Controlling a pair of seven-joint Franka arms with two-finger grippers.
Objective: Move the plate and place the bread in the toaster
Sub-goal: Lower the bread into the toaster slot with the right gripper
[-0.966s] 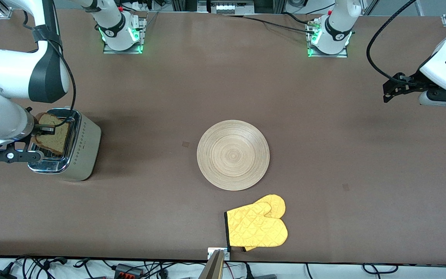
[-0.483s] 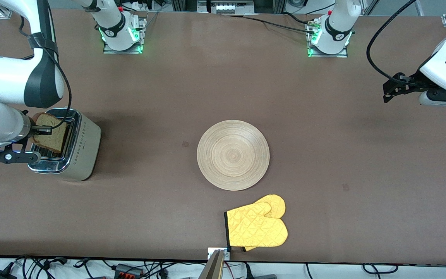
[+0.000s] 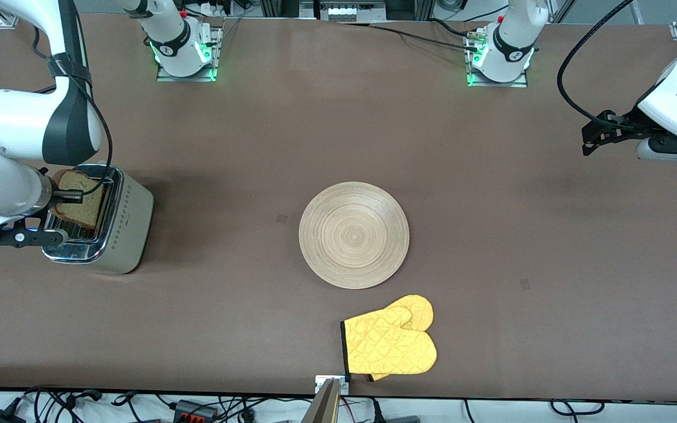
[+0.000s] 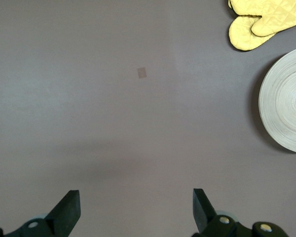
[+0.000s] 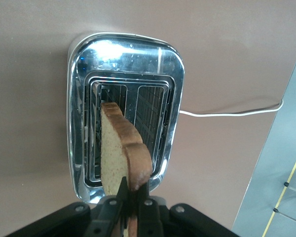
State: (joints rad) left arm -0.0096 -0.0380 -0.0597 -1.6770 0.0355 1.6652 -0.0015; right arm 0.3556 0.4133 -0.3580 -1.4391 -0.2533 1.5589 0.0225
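1. The right tool (image 5: 129, 207) is clamped on the bread (image 3: 80, 198), held on edge over the toaster (image 3: 121, 226), which stands near the bench edge at the right arm's end.
2. Over the last second the slice dipped toward the slots, then came back up slightly; it is not yet seated.
3. In the right wrist view the bread (image 5: 119, 153) hangs over the chrome top and looks slightly skewed to the slot, so I judge a realignment is under way before lowering.
4. The plate (image 3: 354, 235) lies unmoved at mid-bench, with the yellow oven mitt (image 3: 389, 343) nearer the front camera's edge.
5. The left tool (image 4: 133, 215) waits with fingers spread, empty, over bare bench (image 4: 113, 123) at its own end.
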